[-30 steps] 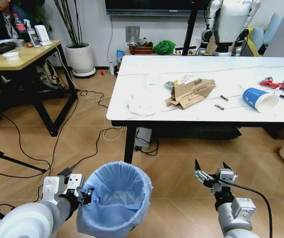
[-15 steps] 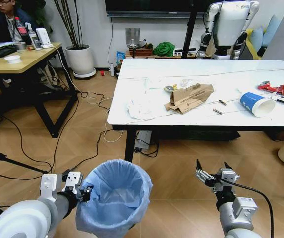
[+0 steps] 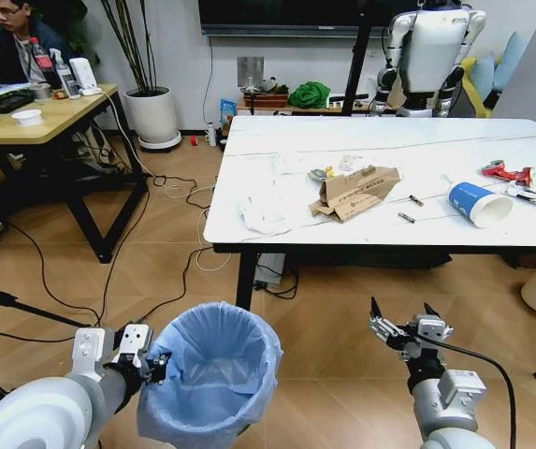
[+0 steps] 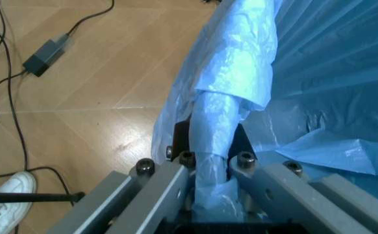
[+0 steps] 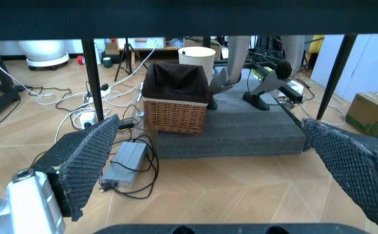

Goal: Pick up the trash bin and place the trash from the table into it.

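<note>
Trash bin [image 3: 213, 374] light-blue liner; table [image 3: 277, 210] white marble, black edge; cup [image 3: 478, 203] blue-white.

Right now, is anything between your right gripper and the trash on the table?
Yes. The right gripper hangs open below the height of the table top, out in front of its black near edge. That edge stands between it and the cardboard box and paper cup; no loose object blocks the way.
</note>
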